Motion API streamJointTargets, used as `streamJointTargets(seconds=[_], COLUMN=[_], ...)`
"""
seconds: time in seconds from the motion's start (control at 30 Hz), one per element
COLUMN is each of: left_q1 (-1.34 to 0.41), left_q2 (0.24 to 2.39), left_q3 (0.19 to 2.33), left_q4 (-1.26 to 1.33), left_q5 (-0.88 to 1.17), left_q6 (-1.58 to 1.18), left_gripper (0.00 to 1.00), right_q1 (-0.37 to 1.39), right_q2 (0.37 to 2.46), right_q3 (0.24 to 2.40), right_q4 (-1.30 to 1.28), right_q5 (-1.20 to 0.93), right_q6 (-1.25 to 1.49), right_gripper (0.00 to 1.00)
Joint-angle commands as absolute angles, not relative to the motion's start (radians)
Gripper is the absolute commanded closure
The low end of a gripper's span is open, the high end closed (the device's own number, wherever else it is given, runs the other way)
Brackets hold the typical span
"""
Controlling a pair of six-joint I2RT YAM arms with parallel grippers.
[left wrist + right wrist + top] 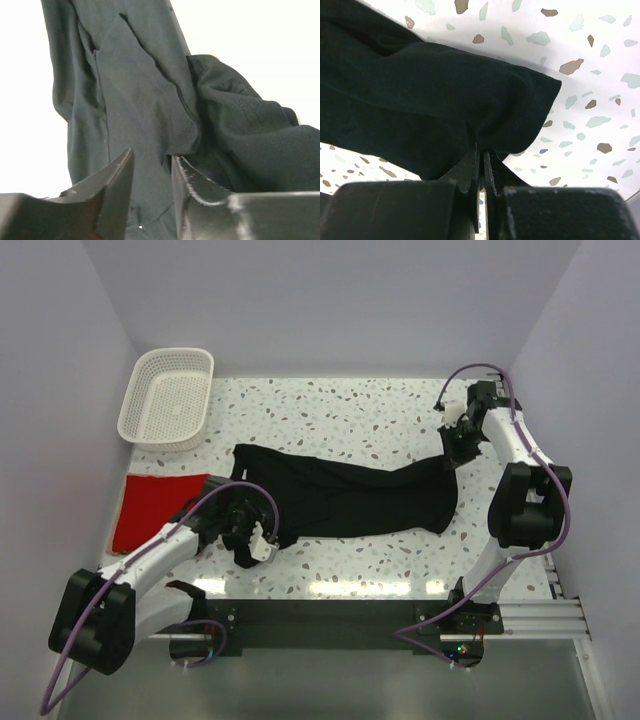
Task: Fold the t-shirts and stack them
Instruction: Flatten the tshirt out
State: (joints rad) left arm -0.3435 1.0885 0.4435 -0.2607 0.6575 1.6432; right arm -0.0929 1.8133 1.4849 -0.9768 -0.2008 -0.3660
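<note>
Top view: the black t-shirt (350, 500) lies across the middle of the frame on the speckled table (340, 415), drawn out into a long band from centre-left to centre-right; one sleeve shows at its upper-left end.

The red t-shirt (155, 502) is at the left edge of the frame, a flat tidy rectangle, just beside the left end of the black one and apart from it as far as I can see; the left arm overlaps its lower right corner in this view. A white basket (128, 410) sits in the upper left, not touching either shirt.

Right gripper (458, 445): in its wrist view the jaws are closed to a sliver and pinch a bunched fold at the edge of the black cloth; it has firm hold of the shirt's right end.

Left gripper (258, 540): it sits at the band's left end, lower edge; its wrist view shows the jaws part-way apart with black cloth in the gap; whether the cloth is actually caught I cannot tell.

Progress, as a judgement: the red shirt looks finished; the black looks folded lengthwise only; the crosswise folds are left, and it is not yet stacked with the red. Roughly half done.
</note>
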Motion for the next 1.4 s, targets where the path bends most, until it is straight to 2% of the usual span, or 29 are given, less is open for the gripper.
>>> streamJointTargets(seconds=[0.0, 0.1, 0.37, 0.7, 0.77, 0.8, 0.83, 0.87, 0.9, 1.17, 1.27, 1.3, 1.37], left_q1=[-0.356, -0.359, -0.37, -0.376, -0.377, -0.379, -0.379, -0.38, -0.379, -0.321, -0.24, -0.227, -0.203], left_q2=[1.114, 1.131, 1.158, 1.23, 1.233, 1.233, 1.233, 1.233, 1.233, 1.34, 1.44, 1.5, 1.595], left_q3=[0.462, 0.463, 0.434, 0.449, 0.457, 0.472, 0.486, 0.504, 0.544, 0.837, 0.995, 1.09, 1.235], left_q4=[-0.201, -0.218, -0.258, -0.241, -0.279, -0.293, -0.325, -0.343, -0.356, -0.307, -0.261, -0.255, -0.273], left_q5=[0.678, 0.675, 0.64, 0.64, 0.643, 0.646, 0.661, 0.669, 0.676, 0.689, 0.683, 0.68, 0.67], left_q6=[1.611, 1.637, 1.741, 1.772, 1.787, 1.778, 1.763, 1.74, 1.674, 1.107, 0.875, 0.768, 0.686], left_gripper=[0.61, 0.65, 0.66, 0.59, 0.64, 0.75, 0.81, 0.88, 1.0, 1.0, 1.0, 1.0, 1.0], right_q1=[-0.097, -0.098, -0.098, -0.098, -0.098, -0.101, -0.1, -0.101, -0.104, -0.117, -0.13, -0.136, -0.15], right_q2=[1.827, 1.835, 1.838, 1.845, 1.847, 1.848, 1.85, 1.851, 1.858, 1.911, 1.947, 1.957, 1.983], right_q3=[1.499, 1.5, 1.508, 1.516, 1.513, 1.511, 1.511, 1.511, 1.509, 1.525, 1.551, 1.574, 1.604], right_q4=[-0.982, -0.982, -0.986, -0.991, -0.991, -0.991, -0.992, -0.994, -0.994, -1.012, -1.014, -1.017, -1.035], right_q5=[-0.199, -0.195, -0.19, -0.183, -0.178, -0.176, -0.173, -0.173, -0.172, -0.153, -0.146, -0.147, -0.15], right_q6=[-0.365, -0.368, -0.371, -0.376, -0.38, -0.382, -0.383, -0.388, -0.39, -0.428, -0.439, -0.44, -0.446], right_gripper=[1.0, 1.0, 1.0, 1.0, 1.0, 1.0, 1.0, 1.0, 1.0, 1.0, 0.89, 0.81, 0.7])
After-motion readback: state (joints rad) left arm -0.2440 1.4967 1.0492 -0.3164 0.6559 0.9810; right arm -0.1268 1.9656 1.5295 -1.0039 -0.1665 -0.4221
